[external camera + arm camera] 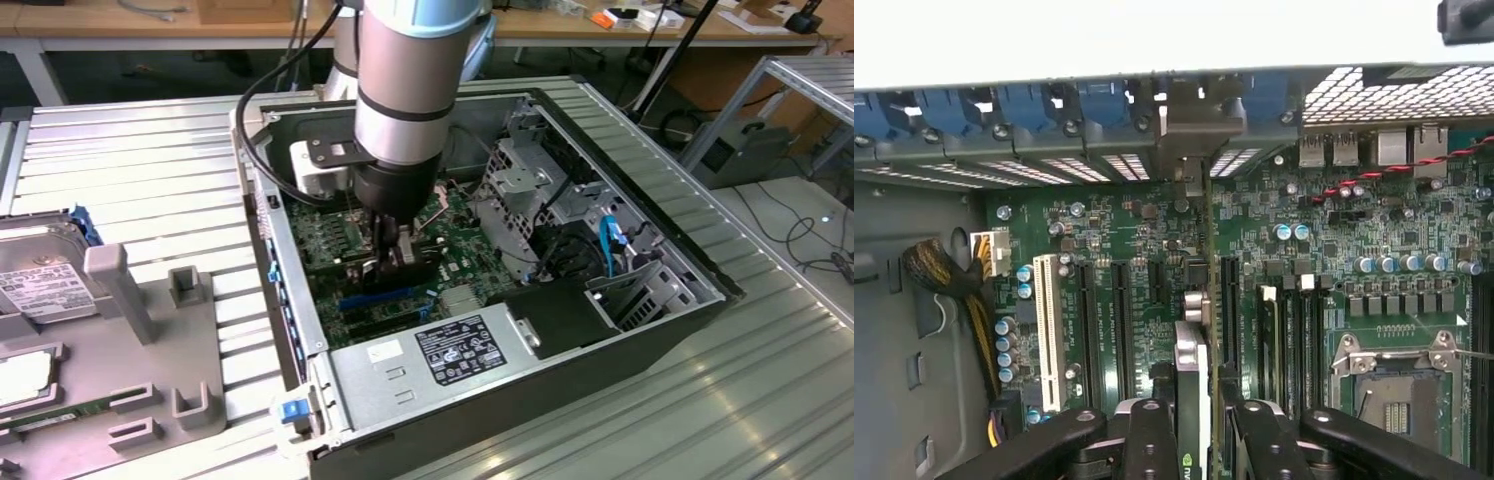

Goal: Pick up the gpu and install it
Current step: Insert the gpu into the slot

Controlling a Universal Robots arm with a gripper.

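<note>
The gpu (1192, 372) shows edge-on in the wrist view, a thin card with a silver bracket end running toward the case's rear slot openings (1199, 130). My gripper (1204, 432) is shut on it, with one black finger (1150, 440) pressed against each side. The card stands upright just over the motherboard (1354, 240), lined up along the long black expansion slots (1119, 320). In the exterior view the gripper (398, 262) reaches down into the open computer case (641, 330), and the dark gpu (407, 272) sits low above the green board (320, 235).
A white slot (1046, 330), the CPU socket (1389, 380) and blue rear retainers (1034, 105) surround the card. The power supply (441, 350) and drive cage (521, 190) crowd the case. At the exterior view's left, a grey fixture (147, 340) holds a hard drive (34, 280) and a memory stick (67, 410).
</note>
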